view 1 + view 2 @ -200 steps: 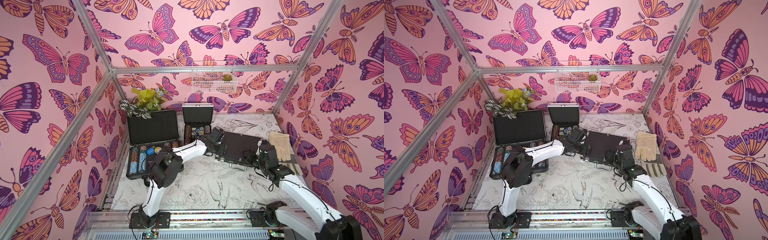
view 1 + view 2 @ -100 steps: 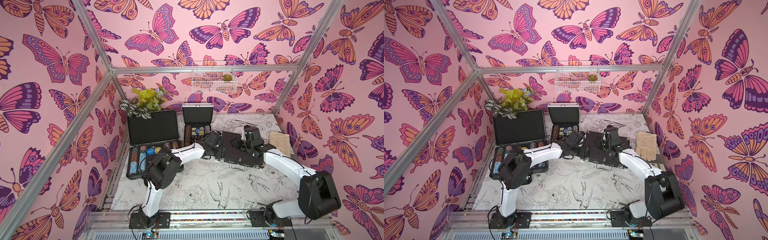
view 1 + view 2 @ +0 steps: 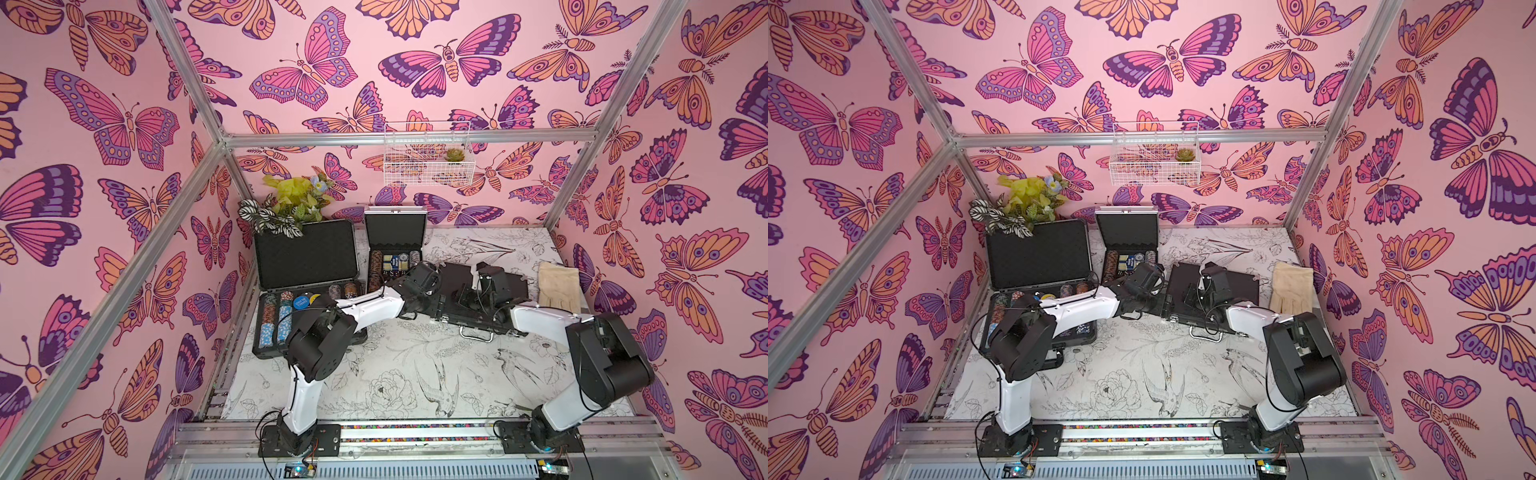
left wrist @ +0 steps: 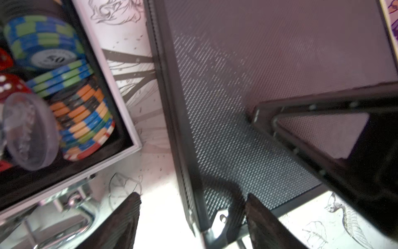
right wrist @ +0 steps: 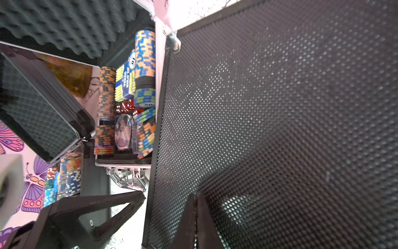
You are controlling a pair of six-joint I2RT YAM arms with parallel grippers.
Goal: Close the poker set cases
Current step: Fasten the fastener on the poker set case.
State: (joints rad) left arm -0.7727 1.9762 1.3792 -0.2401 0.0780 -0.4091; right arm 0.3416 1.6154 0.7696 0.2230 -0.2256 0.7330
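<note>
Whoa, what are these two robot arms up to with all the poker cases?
The two arms are closing poker set cases. Both are working at the wide black case, which is already folded down. The right gripper, shut, is over the top of it, and the left gripper, open, straddles its edge near a corner. Whether it is fastened cannot be told. The large dark-grey case and the small silver case stand open, with chips showing.

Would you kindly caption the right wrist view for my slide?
Shut right gripper over the dimpled black case; beside it, the small silver case open, holding chips.
</note>
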